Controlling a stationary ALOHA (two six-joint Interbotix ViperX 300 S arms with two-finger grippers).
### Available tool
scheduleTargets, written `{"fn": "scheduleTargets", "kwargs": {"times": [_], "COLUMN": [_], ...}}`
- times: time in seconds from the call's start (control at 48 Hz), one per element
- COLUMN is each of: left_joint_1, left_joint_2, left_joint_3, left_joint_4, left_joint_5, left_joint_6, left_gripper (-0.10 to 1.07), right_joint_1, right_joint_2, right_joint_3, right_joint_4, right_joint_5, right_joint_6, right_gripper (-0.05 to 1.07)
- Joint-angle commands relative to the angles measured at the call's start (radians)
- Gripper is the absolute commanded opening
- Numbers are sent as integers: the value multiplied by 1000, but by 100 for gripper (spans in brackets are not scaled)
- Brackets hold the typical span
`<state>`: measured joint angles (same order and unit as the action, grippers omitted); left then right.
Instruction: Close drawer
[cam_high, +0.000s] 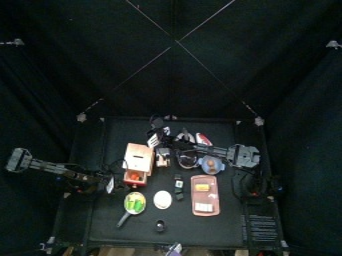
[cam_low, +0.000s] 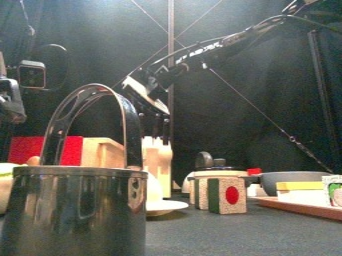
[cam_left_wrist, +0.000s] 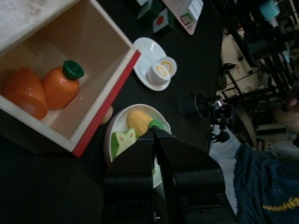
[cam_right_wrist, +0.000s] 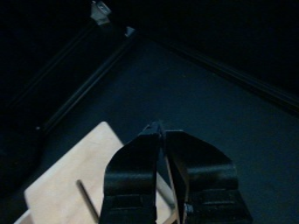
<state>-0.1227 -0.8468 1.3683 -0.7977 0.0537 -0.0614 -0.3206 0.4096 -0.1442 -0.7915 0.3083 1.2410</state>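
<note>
A metal pot (cam_low: 70, 215) stands nearest the table's front edge. Behind it lies a plate (cam_left_wrist: 117, 149) of green and yellow food, with the left gripper (cam_left_wrist: 156, 140) above it; whether it is open cannot be told. Further back the drawer (cam_high: 138, 158) sits left of centre, pulled out, with orange carrot pieces inside. The right gripper (cam_right_wrist: 162, 136) hangs behind its cream top, tips together, holding nothing visible.

Overall light: dim, black curtains swallow most of it
Glare: sheen on the steel pot (cam_low: 80, 215)
Focus: the pot near the front camera blurred
Right wrist view: very dark
</note>
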Motion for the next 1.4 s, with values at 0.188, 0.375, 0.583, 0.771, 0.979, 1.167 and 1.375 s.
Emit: {"fn": "scheduleTargets", "kwargs": {"times": [0.188,0.375,0.583,0.771,0.979,1.167,1.375], "left_joint_1": [23,63,123,161,192,206,230], "left_joint_2": [51,80,89,89,91,91,91], "left_joint_3": [5,6,8,11,6,2,-3], "left_joint_4": [-17,-14,-8,9,18,29,31], "left_joint_5": [-12,-15,-18,-12,-21,-51,-101], "left_joint_6": [5,5,8,6,6,6,8], "left_gripper": [38,38,38,38,38,38,38], "right_joint_1": [-8,-2,-2,-3,-2,0,2], "right_joint_2": [52,55,64,72,81,83,83], "right_joint_3": [-31,-26,-6,9,8,11,11], "right_joint_4": [28,25,21,23,21,21,20], "right_joint_5": [-3,-3,-3,-3,-3,-3,-3], "right_joint_6": [-3,-3,-3,-3,-3,-3,-3], "right_gripper": [48,48,48,48,48,48,48]}}
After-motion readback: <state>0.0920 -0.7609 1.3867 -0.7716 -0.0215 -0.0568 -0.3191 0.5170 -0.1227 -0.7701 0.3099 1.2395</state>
